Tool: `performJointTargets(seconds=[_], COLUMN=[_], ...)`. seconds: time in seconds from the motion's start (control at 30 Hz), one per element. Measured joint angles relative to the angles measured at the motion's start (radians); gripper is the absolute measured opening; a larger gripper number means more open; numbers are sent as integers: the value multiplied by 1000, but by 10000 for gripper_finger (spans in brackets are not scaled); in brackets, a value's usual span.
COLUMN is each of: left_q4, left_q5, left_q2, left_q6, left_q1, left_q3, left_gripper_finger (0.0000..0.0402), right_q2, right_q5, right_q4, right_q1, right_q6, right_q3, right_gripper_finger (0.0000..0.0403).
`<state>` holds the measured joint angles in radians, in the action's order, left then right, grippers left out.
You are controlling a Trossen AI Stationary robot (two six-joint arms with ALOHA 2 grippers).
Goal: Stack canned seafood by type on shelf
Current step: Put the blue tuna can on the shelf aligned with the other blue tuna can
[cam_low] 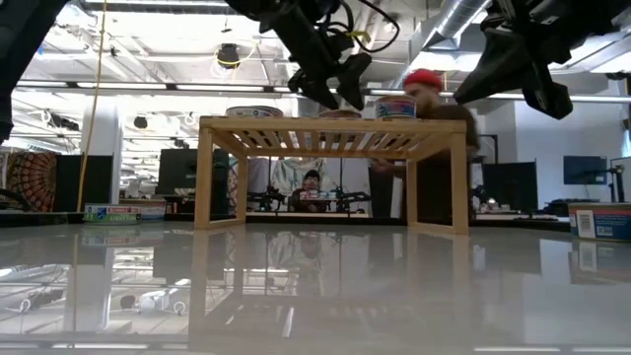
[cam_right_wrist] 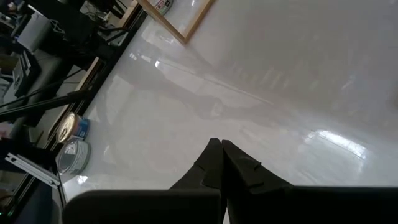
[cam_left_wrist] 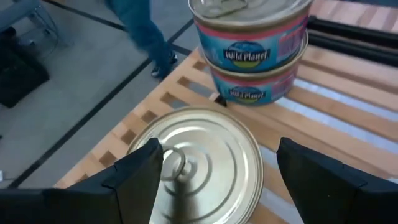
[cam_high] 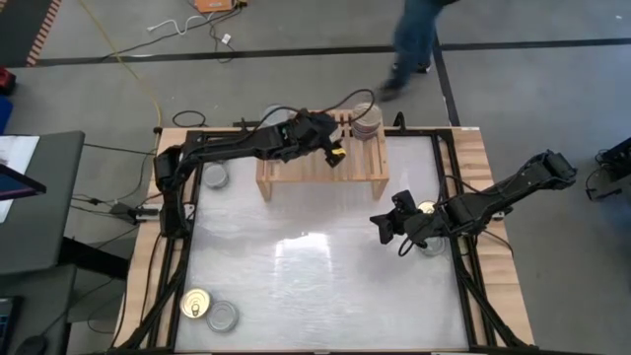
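left pincer is held over the light-wood slatted shelf, fingers spread wide on either side of a round flat tin with a gold pull-tab lid lying on the slats, no contact being visible. just beyond, two blue-and-pink labelled tins are stacked. right pincer is held above the glossy white tabletop, fingers pressed together, empty.

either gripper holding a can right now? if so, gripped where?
Unclear for the left gripper: its open fingers flank the sides of a gold-lid can on the shelf, contact not visible. The right gripper is shut and empty.
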<state>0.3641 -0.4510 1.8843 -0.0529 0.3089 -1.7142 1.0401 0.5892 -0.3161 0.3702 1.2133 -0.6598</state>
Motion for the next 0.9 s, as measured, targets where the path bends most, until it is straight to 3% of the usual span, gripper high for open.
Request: performJointTargets(seconds=[0.33, 0.67, 0.9], left_q4=[-19, 29, 190], left_q5=[-9, -129, -238], left_q2=[0, -69, -73], left_q6=[0, 106, 186], left_q1=[5, 8, 8], left_q3=[0, 0, 0], left_gripper_finger=[299, 299, 299], right_q2=[0, 0, 0], right_q5=[0, 0, 3], right_q4=[0, -2, -5], right_q1=[0, 0, -1], right_q6=[0, -3, -12], right_q3=[0, 0, 0], right_gripper_finger=[24, 24, 25])
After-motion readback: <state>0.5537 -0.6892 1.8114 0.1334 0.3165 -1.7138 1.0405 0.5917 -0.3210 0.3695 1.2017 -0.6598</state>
